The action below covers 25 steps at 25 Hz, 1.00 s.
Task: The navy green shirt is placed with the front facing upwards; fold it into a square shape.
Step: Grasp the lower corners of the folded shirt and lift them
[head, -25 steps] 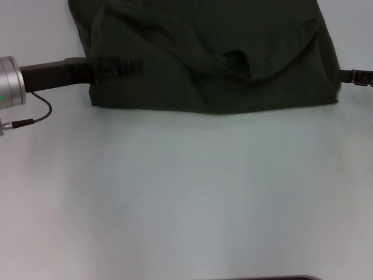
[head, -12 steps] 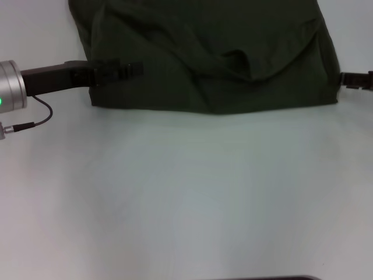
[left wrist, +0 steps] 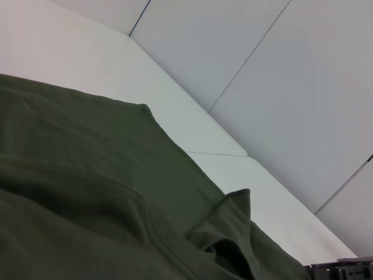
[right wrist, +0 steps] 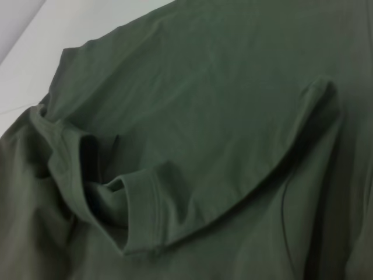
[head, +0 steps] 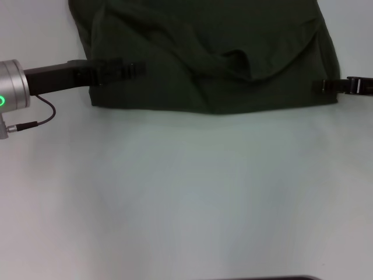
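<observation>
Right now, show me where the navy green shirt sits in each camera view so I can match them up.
Head view: the navy green shirt fills the upper middle of the picture, between the left gripper and right gripper.
Left wrist view: it covers the lower left.
Right wrist view: it nearly fills the frame.
Shared landmark: the rumpled hemmed fold.
</observation>
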Each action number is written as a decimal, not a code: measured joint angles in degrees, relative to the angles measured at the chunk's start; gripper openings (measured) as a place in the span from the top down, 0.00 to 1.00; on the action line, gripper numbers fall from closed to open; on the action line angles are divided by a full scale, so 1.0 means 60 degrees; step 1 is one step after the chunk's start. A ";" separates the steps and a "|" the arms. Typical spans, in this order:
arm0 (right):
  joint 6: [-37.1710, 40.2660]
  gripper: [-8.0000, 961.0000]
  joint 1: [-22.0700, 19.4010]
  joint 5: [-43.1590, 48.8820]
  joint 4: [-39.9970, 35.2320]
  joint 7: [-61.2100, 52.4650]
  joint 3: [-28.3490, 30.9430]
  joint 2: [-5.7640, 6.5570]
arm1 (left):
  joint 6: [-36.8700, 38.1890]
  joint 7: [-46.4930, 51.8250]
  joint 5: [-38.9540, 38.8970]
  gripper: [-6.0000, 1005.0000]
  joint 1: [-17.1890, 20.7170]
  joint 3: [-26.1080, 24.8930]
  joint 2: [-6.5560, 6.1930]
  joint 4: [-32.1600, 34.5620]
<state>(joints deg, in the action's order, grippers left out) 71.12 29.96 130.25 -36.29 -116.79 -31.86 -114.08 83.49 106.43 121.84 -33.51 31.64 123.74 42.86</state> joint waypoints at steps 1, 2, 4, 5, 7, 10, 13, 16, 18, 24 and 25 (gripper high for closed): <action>-0.0069 0.24 0.0006 0.0001 0.0000 0.0001 -0.0037 -0.0021 | 0.0000 0.0000 -0.0002 0.19 -0.0001 0.0000 0.0000 -0.0001; -0.0107 0.24 0.0012 0.0001 0.0000 -0.0002 -0.0071 -0.0032 | 0.0000 0.0000 -0.0003 0.19 -0.0002 0.0000 0.0000 -0.0001; -0.0127 0.25 0.0035 0.0001 0.0000 -0.0026 -0.0108 -0.0039 | 0.0000 0.0000 -0.0005 0.19 -0.0004 0.0000 0.0000 0.0001; -0.0128 0.25 0.0052 0.0001 0.0000 -0.0046 -0.0112 -0.0039 | -0.0003 0.0000 -0.0005 0.19 -0.0005 0.0000 0.0000 0.0002; -0.0126 0.26 0.0086 0.0002 0.0000 -0.0057 -0.0112 -0.0042 | -0.0044 0.0000 -0.0006 0.19 -0.0009 0.0000 0.0000 0.0005; -0.0055 0.26 0.0133 -0.0014 -0.0006 -0.0062 -0.0112 -0.0043 | -0.0125 0.0003 -0.0006 0.19 -0.0028 0.0000 0.0000 0.0006; 0.0074 0.26 0.0156 -0.0045 -0.0075 -0.0084 -0.0073 -0.0042 | -0.0148 0.0022 -0.0006 0.19 -0.0044 0.0000 0.0000 0.0006; 0.0193 0.26 0.0164 -0.0073 -0.0112 -0.0135 -0.0013 -0.0001 | -0.0187 0.0044 -0.0006 0.19 -0.0046 0.0000 0.0000 -0.0001; 0.0207 0.26 0.0161 -0.0077 -0.0115 -0.0160 -0.0010 0.0022 | -0.0220 0.0051 -0.0006 0.19 -0.0050 0.0000 0.0000 -0.0004; 0.0005 0.26 0.0181 -0.0070 -0.0078 -0.0140 -0.0094 -0.0057 | -0.0249 0.0049 -0.0005 0.19 -0.0113 -0.0001 0.0012 -0.0010; -0.0037 0.26 0.0188 -0.0061 -0.0059 -0.0130 -0.0103 -0.0063 | -0.0249 0.0050 -0.0006 0.19 -0.0123 0.0000 0.0013 -0.0010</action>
<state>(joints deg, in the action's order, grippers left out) 70.90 31.09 129.89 -36.65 -117.57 -32.47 -114.46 82.00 106.73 121.81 -34.25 31.64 123.82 42.80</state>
